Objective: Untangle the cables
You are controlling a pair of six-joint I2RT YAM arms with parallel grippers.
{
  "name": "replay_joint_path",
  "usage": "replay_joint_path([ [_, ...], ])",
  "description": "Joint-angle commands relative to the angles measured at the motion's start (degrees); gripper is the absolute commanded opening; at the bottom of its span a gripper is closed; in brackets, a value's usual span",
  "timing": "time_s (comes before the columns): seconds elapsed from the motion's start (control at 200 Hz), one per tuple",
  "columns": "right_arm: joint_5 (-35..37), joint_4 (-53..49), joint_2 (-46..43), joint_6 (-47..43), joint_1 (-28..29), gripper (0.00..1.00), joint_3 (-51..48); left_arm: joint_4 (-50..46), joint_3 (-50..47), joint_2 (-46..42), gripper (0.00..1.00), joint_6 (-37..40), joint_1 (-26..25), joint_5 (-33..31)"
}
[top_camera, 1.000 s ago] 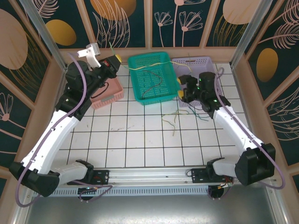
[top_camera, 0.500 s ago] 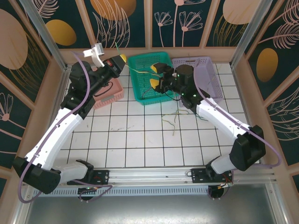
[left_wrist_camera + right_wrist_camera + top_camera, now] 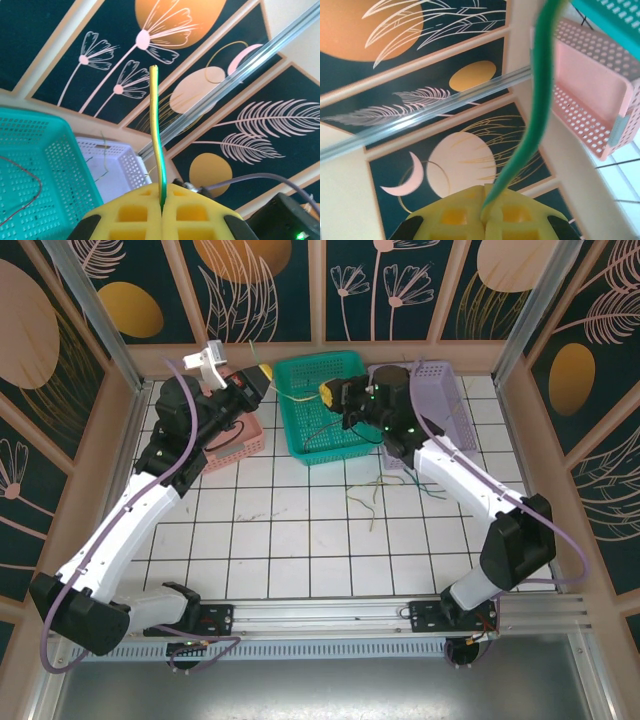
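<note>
A yellow-green cable [image 3: 296,395] hangs slack between both grippers over the back left of the teal basket [image 3: 300,445]. My left gripper [image 3: 260,374] is shut on one end, and the yellow-green cable [image 3: 159,150] sticks up from its closed yellow pads [image 3: 200,210]. My right gripper [image 3: 331,393] is shut on the other end, where the cable [image 3: 536,105] looks plain green above the pads [image 3: 520,215]. A tangle of thin yellow, green and dark cables [image 3: 368,490] lies on the tiles. A red and a dark cable [image 3: 325,425] lie in the teal basket.
A pink basket [image 3: 232,440] stands left of the teal one, under the left arm. A lilac basket [image 3: 445,405] stands to the right, under the right arm, with thin wires [image 3: 102,165] in it. Wooden-framed walls close in the back and sides.
My right gripper has swung left from over the lilac basket to above the teal basket, close to the left gripper. The left gripper shifted slightly right, and the cable now spans between them.
</note>
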Motion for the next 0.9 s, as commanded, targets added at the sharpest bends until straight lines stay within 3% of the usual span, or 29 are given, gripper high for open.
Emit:
replay_joint_path([
  [0.0,-5.4,-10.8,-0.15,-12.89,-2.37,0.0,3.77,-4.15,4.7,2.71,0.0,1.41,1.18,-0.92],
  [0.165,-10.95,-23.89,1.26,-31.94,-2.85,0.0,7.33,-6.39,9.38,8.12,0.0,1.49,2.52,0.27],
  [0.265,-10.24,-26.17,-0.92,-37.47,-3.58,0.0,5.34,-5.6,10.1,9.82,0.0,1.37,2.67,1.02],
  [0.505,-11.76,-15.7,-4.1,-33.45,-10.5,0.03,-2.78,5.29,4.85,10.91,0.0,-5.01,2.13,13.87],
  [0.671,-12.54,-15.32,-1.26,-32.69,-12.91,0.18,-0.73,8.01,2.37,10.14,0.0,-6.95,0.2,17.97],
  [0.896,-12.84,-12.36,1.35,-30.76,-14.67,0.22,-1.76,8.95,0.29,8.34,0.0,-7.78,-0.7,18.82],
])
